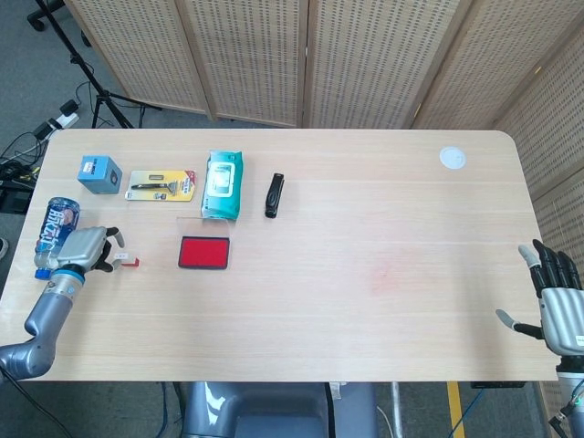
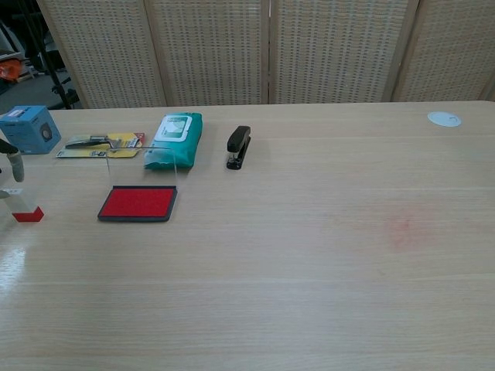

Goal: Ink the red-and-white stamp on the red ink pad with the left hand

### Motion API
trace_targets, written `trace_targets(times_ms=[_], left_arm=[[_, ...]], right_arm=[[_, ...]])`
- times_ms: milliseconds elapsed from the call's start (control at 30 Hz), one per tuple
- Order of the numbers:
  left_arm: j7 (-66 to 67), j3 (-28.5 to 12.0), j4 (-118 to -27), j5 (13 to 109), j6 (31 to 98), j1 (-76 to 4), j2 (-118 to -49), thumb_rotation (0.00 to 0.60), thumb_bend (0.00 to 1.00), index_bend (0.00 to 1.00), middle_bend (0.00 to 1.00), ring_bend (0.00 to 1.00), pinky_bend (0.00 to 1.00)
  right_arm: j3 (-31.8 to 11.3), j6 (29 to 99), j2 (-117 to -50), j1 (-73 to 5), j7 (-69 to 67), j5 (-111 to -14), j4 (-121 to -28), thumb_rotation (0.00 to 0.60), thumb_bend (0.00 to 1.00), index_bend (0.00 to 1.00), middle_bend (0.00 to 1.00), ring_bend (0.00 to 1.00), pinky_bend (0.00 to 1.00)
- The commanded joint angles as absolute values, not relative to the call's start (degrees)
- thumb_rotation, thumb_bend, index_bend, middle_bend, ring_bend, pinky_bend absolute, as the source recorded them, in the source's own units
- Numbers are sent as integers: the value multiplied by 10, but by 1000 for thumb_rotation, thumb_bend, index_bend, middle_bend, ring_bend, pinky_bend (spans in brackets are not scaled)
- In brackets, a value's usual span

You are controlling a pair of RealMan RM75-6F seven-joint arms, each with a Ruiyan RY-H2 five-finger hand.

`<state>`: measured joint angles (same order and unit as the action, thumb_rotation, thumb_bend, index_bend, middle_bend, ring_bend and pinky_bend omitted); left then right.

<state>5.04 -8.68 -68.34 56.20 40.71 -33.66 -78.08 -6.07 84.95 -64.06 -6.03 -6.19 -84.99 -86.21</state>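
The red-and-white stamp (image 1: 128, 262) stands upright on the table, left of the red ink pad (image 1: 203, 252). My left hand (image 1: 85, 248) hovers just left of the stamp with its fingers apart and their tips close to the stamp's white end; I cannot tell if they touch. In the chest view, only two fingertips show at the left edge, one above the stamp (image 2: 28, 215) and one at its white end. The ink pad (image 2: 139, 202) lies uncovered. My right hand (image 1: 557, 303) rests open off the table's front right corner.
A clear bottle with a blue label lies just left of my left hand. Further back are a blue box (image 1: 99, 173), a razor pack (image 1: 161, 185), a teal wipes pack (image 1: 222, 184) and a black stapler (image 1: 275, 194). A white disc (image 1: 452, 158) lies far right.
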Motion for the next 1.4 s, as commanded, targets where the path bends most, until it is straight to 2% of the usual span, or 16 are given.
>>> trace_targets(times_ms=[33,833,1133,1400], left_arm=[[56,-84,-679,557,405,-339,-785,600,296,496,912,976,949],[79,-77,-658,541,413,-347,-812,600,335,549,912,976,949],[90,-75,-657,532,415,-348,-815,600,362,599,912,976,949],[93,-78,-683,533,421,-349,-801,600,364,612,912,976,949]], right_arm=[[-61,849,-641,-60,-62,-849,-862,600,0,0,0,0,0],[-62,845,-639,-62,-71,-845,-860,600,0,0,0,0,0],[-62,843,-639,-62,-71,-844,-860,600,0,0,0,0,0],[-63,841,-639,-63,-74,-843,-859,600,0,0,0,0,0]])
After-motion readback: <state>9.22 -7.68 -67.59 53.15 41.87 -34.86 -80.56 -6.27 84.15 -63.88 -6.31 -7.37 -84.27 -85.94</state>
